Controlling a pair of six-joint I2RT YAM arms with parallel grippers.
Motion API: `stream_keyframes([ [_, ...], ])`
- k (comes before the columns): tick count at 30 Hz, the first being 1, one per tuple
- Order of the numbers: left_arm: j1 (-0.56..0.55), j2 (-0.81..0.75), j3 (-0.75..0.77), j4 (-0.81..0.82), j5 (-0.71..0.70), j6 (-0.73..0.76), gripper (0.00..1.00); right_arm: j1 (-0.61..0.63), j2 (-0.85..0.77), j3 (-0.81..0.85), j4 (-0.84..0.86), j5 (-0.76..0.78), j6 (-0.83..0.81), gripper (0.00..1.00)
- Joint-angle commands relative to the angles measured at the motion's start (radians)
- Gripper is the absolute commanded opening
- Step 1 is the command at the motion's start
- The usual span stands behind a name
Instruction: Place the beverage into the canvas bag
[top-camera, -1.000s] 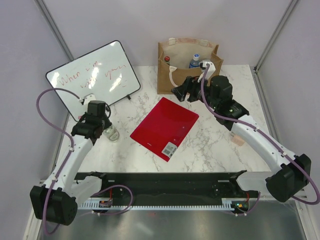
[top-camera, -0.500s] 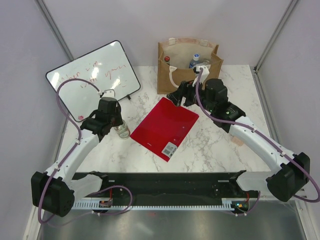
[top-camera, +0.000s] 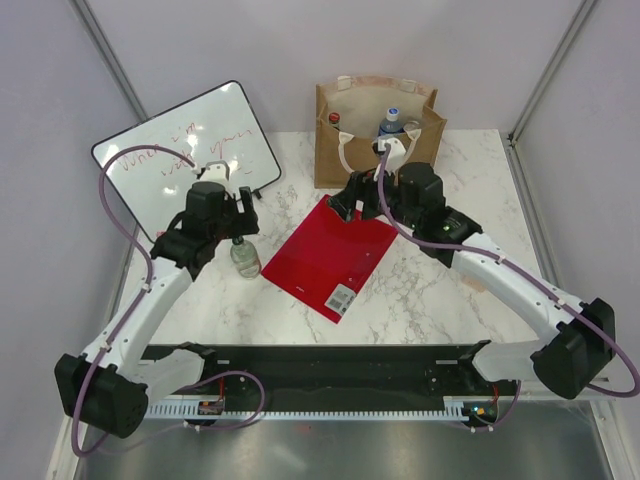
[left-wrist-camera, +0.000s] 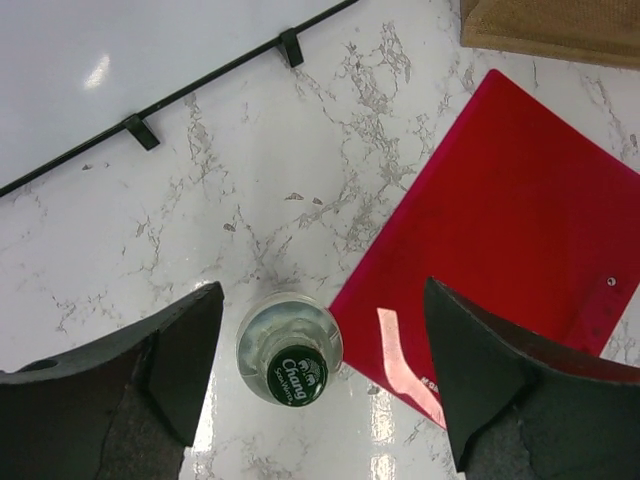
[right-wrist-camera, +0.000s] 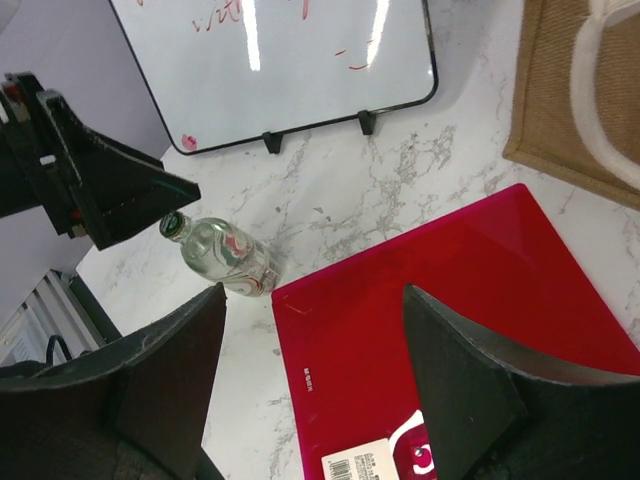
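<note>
The beverage, a clear glass bottle (top-camera: 244, 258) with a dark green cap, stands upright on the marble just left of the red folder. The left wrist view looks straight down on the bottle (left-wrist-camera: 290, 350), nearer the left finger. My left gripper (top-camera: 238, 222) hangs above it, open, with both fingers clear of the glass. My right gripper (top-camera: 350, 200) is open and empty over the folder's far corner, in front of the canvas bag (top-camera: 330, 160). The right wrist view shows the bottle (right-wrist-camera: 222, 257) ahead to the left and the bag's woven wall (right-wrist-camera: 560, 100) at the right.
A red folder (top-camera: 330, 255) lies flat in the middle of the table. A whiteboard (top-camera: 185, 155) leans at the back left. Inside the bag stand a blue-capped bottle (top-camera: 390, 122) and a red-capped one (top-camera: 334, 120). Booth walls close in both sides.
My left gripper carried the bottle rightward to the folder's edge, then opened and let it go standing. My right gripper drifted left, away from the bag and over the folder.
</note>
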Motion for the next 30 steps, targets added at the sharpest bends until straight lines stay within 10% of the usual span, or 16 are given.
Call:
stream_keyframes([
  [1, 0.045, 0.03, 0.094, -0.09, 0.034, -0.05, 0.88, 0.057, 0.023, -0.018, 0.05, -0.025, -0.056, 0.79],
  [10, 0.387, -0.047, 0.025, -0.082, 0.277, -0.27, 0.88, 0.166, 0.197, -0.031, 0.251, -0.083, -0.074, 0.84],
  [24, 0.397, -0.053, -0.159, -0.067, 0.177, -0.398, 0.82, 0.218, 0.579, 0.109, 0.506, -0.18, -0.126, 0.48],
  [30, 0.395, -0.033, -0.163, -0.064, 0.198, -0.396, 0.81, 0.256, 0.623, 0.097, 0.581, -0.249, -0.19, 0.74],
])
